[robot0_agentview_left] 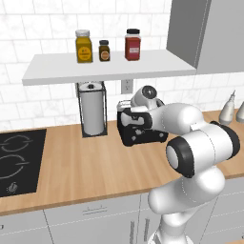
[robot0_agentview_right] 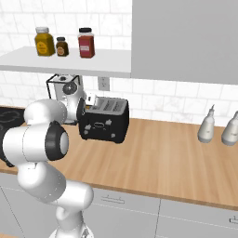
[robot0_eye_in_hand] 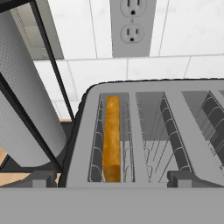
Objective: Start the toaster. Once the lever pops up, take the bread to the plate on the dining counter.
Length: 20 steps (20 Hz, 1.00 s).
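Observation:
The black toaster stands on the wood worktop by the wall, and my arm hides part of it. The right base view shows its front with white markings. From the hand view I look down into its grey slotted top. The bread stands on edge in the leftmost slot, golden-orange crust up. My gripper hovers just above that left end, open, with one fingertip on each side and nothing between them. The plate and the dining counter are out of view.
A paper-towel roll in a black wire stand is close to the toaster's left side. A wall outlet is behind it. A shelf with three jars hangs above. A black cooktop lies left; two bottles stand right.

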### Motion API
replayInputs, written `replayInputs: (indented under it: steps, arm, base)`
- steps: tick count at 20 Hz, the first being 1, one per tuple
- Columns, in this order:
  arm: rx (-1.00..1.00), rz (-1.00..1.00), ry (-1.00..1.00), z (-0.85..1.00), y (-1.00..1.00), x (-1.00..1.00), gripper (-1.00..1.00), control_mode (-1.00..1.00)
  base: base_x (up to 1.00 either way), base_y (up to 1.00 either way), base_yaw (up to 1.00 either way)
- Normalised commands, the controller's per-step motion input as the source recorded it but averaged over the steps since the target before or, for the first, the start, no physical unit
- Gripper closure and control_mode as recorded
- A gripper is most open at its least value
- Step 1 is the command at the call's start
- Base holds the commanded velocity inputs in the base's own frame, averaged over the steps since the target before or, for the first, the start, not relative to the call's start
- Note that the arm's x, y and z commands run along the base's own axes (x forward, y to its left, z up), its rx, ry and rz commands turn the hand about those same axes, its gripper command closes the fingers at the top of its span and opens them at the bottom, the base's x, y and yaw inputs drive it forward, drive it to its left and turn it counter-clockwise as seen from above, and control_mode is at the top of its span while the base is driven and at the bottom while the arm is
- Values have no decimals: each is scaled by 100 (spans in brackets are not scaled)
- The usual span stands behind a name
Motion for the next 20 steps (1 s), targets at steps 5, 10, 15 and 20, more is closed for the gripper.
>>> replayInputs:
  steps: [5,10,15,20]
  arm:
    - [0,0,0,0,0,0,-100,-100]
    - [0,0,0,0,0,0,-100,-100]
    - [0,0,0,0,0,0,-100,-100]
    - [0,0,0,0,0,0,-100,-100]
  base:
    - [0,0,0]
    - [0,0,0]
    - [0,0,0]
    - [0,0,0]
